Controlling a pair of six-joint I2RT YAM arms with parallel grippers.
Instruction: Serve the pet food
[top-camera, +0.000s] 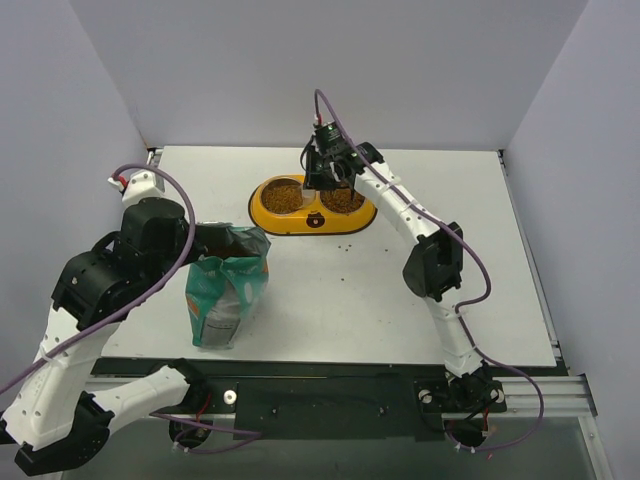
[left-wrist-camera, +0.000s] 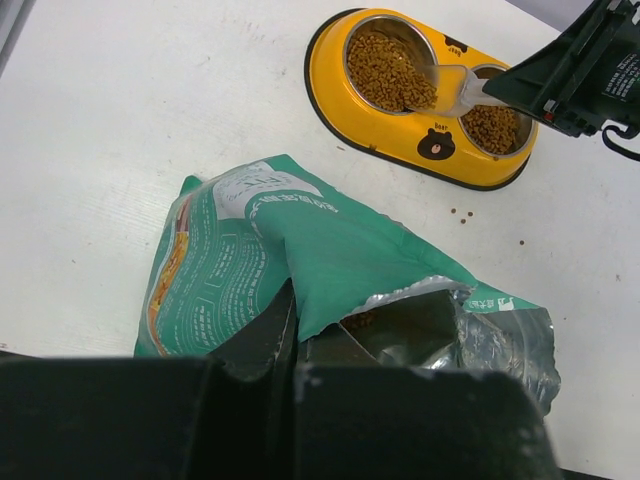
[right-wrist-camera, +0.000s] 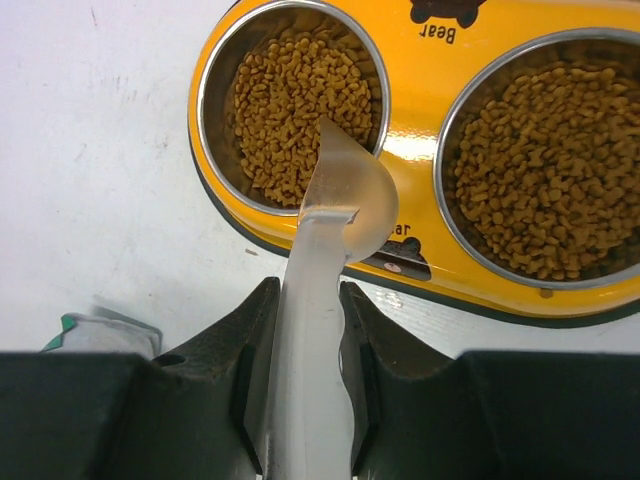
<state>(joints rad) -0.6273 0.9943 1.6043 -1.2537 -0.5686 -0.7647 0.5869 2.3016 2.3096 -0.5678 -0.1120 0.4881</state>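
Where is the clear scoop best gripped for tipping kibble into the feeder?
Grip the clear scoop by its long flat handle, coming from the tail end, opposite the cup, jaws across the handle's narrow width. The right gripper holds it so: the cup hangs clear above the kibble in one bowl of the yellow feeder.

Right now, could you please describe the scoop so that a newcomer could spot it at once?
On the white table, find the yellow feeder at the far middle. The right gripper holds the scoop over the rim of the left bowl. It is the only clear plastic thing there; the bowls are steel, filled with brown kibble.
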